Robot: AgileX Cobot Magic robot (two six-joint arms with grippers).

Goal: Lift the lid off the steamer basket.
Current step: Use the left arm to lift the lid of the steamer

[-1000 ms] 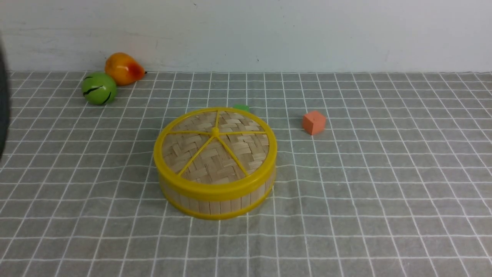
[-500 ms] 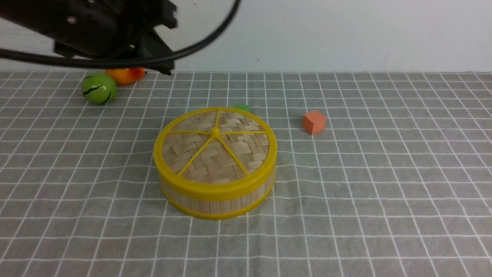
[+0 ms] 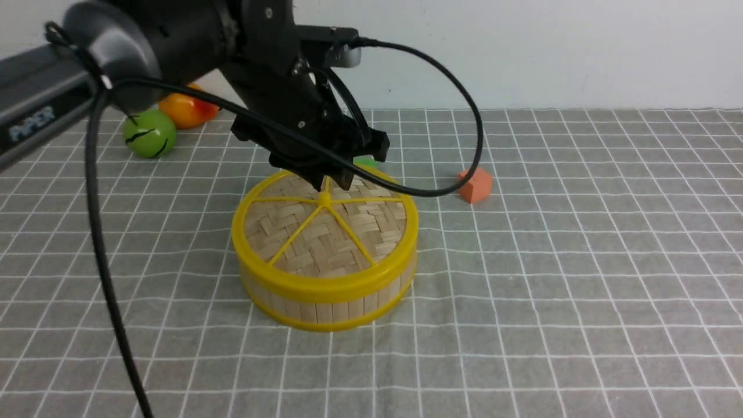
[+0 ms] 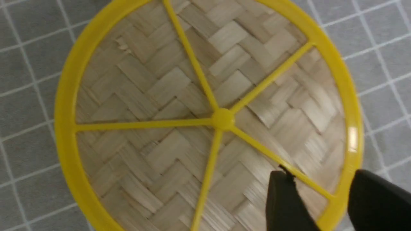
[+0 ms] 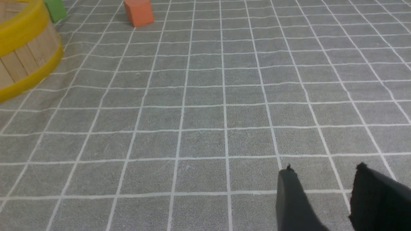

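Bench: covered edge to edge with a grey cloth printed with a white grid; the cloth lies in slight ripples near the basket.
Room: a plain white wall rises where the cloth ends behind the basket (a few faint marks on the paint).
Basket: stands upright on the cloth, with pale slat walls between yellow rims.
Lid: seated flat on top of the basket and closing it, its woven face and yellow spokes up, its knob at the centre.
Left end effector: over the far half of the lid, just beyond the knob; the wrist view shows its two dark fingers parted with a clear gap and nothing between them. They do not touch the lid.
Left arm: black, reaching in from the basket's left, with a cable looping over the basket's far right.
Right end effector: well to the right of the basket, above bare cloth, fingers apart and empty.
Cube: orange, right of the basket and a little behind it, partly crossed by the cable.
Green block: just behind the basket, mostly hidden.
Ball: green with dark streaks, far left behind the basket.
Fruit: orange, just beside the ball, nearer the wall.
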